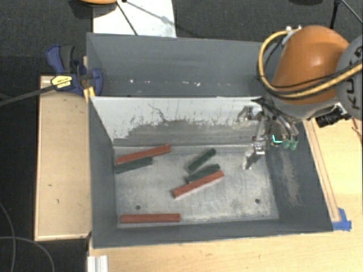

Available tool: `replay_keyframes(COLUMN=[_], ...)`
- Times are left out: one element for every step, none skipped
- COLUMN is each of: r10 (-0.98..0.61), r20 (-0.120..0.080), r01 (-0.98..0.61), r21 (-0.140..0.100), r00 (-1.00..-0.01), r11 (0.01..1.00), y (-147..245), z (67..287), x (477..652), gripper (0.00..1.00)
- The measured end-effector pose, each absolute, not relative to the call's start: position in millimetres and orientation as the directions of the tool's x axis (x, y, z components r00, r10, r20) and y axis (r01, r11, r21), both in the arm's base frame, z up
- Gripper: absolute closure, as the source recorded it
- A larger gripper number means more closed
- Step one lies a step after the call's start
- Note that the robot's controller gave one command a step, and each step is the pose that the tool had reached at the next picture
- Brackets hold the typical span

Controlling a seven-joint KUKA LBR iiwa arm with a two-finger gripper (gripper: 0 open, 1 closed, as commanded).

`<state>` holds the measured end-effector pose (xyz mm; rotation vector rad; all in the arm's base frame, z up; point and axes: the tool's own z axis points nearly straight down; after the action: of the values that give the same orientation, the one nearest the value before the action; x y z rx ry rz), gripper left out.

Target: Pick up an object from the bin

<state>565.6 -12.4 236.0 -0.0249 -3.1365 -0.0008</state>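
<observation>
Step in hand: approach, nothing picked yet. The gripper [252,156] hangs in the right part of the bin [170,67], right of centre frame, over bare floor and with no thing in it; whether it is open or closed, can't tell from this angle. Nearest things are a group of three at frame centre, left of the gripper and apart from it: the centre red bar [197,185], the short green bar [203,172] lying along its upper edge and seemingly touching it, and the upper green bar [201,160] just above those. All three lie flat, long axes running lower left to upper right, with the upper green bar tilted steepest. Further off: the left red bar [143,153] with the left green bar [133,164] just under it, both near-horizontal, rising slightly to the right; the bottom red bar [150,218] is horizontal, along the lower wall. Likely next move: shift left over the centre group, turn the wrist so the grip closes across a bar's short width, then descend. The two touching bars risk a double grab; the upper green bar looks like the cleaner target.
</observation>
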Motion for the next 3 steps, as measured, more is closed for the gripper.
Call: replay_keyframes(r10=[0.016, -0.075, -0.213], r20=[-0.003, -0.008, -0.008], r01=[0.016, -0.075, -0.213], r21=[0.0, -0.001, -0.001], r00=[-1.0, -0.997, -0.977], r11=[1.0, 0.997, 0.977], y=[-12.4, 7.7, 15.6], z=[240.6, 202.7, 136.2], x=[567.0, 567.1, 579.9], gripper=[0.0, 0.0, 0.0])
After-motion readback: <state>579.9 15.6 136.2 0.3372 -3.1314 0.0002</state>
